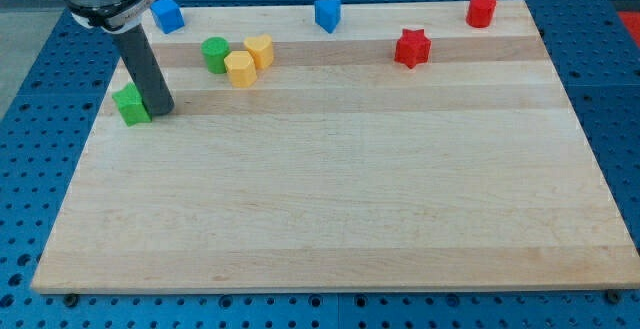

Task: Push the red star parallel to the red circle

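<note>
In the camera view my tip (160, 110) sits at the board's (330, 219) left edge, down on the wood and touching the right side of a green block (130, 104) whose shape I cannot make out. The rod is a plain dark shaft with nothing to spread or pinch; it holds nothing.

The red star (411, 48) lies in the upper right part of the board, well apart from my tip. The red circle (481, 10) stands at the top right corner, up and to the right of the star, the two near but not touching.

Along the top edge are two blue blocks: one (167, 14) at the upper left, just beside the arm's housing, the other (327, 14) near the top middle. Left of centre, a green cylinder (215, 54) stands just beside two yellow blocks (239, 68) (260, 51), which touch each other.
</note>
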Controlling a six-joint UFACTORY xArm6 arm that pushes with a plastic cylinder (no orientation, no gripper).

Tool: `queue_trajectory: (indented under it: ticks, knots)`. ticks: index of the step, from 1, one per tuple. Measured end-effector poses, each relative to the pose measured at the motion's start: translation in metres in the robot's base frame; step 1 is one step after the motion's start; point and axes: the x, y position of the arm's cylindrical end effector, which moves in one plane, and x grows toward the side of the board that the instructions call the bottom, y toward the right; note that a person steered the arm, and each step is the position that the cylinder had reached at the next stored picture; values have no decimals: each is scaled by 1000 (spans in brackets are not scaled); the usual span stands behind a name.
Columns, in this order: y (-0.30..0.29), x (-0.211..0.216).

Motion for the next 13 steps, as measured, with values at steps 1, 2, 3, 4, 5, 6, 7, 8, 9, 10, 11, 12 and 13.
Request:
queue_trajectory:
  ticks: [1,2,3,4,5,6,7,8,9,10,11,12,13]
  knots:
    - [0,-2]
    - [0,-13]
    - [11,-22]
    - [16,-33]
    - [16,-67]
    - [16,-95]
    - [28,-115]
    - [77,-126]
    - [122,-127]
    - [167,-127]
    - [217,-127]
    - [262,-127]
    - [305,-123]
